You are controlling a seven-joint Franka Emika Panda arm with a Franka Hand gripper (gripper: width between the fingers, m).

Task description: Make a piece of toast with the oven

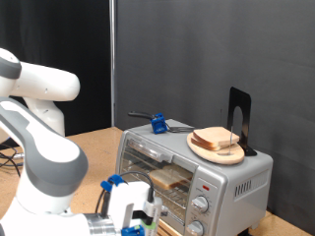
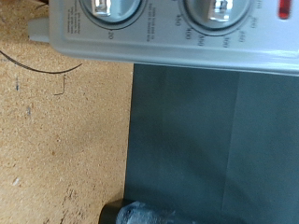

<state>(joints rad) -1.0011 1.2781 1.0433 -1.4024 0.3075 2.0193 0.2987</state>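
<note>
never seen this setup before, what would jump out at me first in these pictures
The silver toaster oven sits at the exterior view's centre-right, with one slice of bread already inside on its rack. On its roof a plate carries more stacked bread slices. The robot's gripper, with blue brackets, hangs at the exterior view's bottom in front of the oven, and the wrist view looks close up at the two knobs and the red light.

White rounded arm with grey joints, hand with blue brackets.
</note>
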